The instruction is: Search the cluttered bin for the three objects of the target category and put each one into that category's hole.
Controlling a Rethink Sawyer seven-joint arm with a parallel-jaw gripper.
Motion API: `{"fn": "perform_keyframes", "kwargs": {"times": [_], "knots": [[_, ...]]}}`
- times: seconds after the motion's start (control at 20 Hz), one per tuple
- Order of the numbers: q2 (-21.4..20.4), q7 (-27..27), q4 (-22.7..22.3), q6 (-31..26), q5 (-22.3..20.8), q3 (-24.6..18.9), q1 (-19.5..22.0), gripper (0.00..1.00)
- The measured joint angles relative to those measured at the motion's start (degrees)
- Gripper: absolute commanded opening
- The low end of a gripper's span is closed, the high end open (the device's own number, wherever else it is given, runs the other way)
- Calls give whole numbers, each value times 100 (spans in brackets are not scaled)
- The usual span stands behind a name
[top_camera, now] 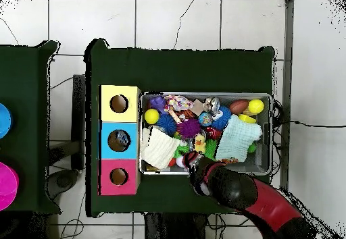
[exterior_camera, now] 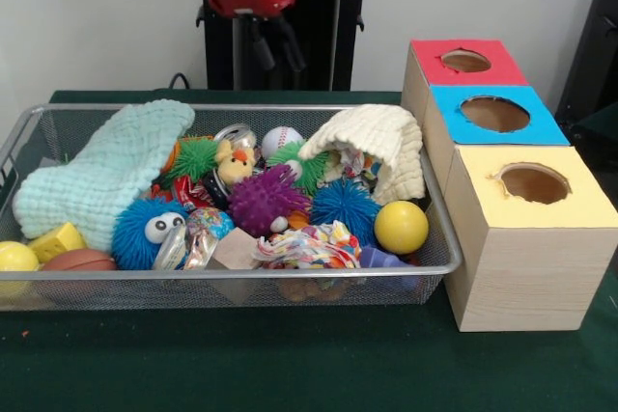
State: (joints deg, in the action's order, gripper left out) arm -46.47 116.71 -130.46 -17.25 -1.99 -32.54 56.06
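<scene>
The silver wire-mesh bin (exterior_camera: 241, 277) fills the table's left half and is packed with toys; it also shows in the overhead view (top_camera: 203, 95). The blue-topped hole (exterior_camera: 494, 113) is on the middle one of three wooden boxes to the right of the bin, and shows in the overhead view (top_camera: 119, 140). My gripper (exterior_camera: 275, 50) hangs above the bin's far rim, well above the toys, open and empty. In the overhead view my gripper (top_camera: 192, 162) is over the bin's edge nearest the robot's base.
In the bin lie a mint cloth (exterior_camera: 106, 176), a cream cloth (exterior_camera: 381, 147), a purple spiky ball (exterior_camera: 263, 200), a blue spiky ball (exterior_camera: 345, 205), a yellow ball (exterior_camera: 401, 227), a baseball (exterior_camera: 281, 139) and a blue fuzzy toy with eyes (exterior_camera: 150, 231). The red-topped hole (exterior_camera: 465, 60) and the yellow-topped hole (exterior_camera: 533, 182) flank the blue one.
</scene>
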Motion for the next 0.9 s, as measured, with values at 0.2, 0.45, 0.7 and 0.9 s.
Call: {"fn": "perform_keyframes", "kwargs": {"times": [0.2,0.45,0.7,0.9], "knots": [[408,0,-274,41,76,-22,-95,100],[1059,0,-285,300,75,60,-293,100],[2133,0,-183,943,-54,197,-418,100],[3041,0,-36,1580,-284,345,-497,100]]}}
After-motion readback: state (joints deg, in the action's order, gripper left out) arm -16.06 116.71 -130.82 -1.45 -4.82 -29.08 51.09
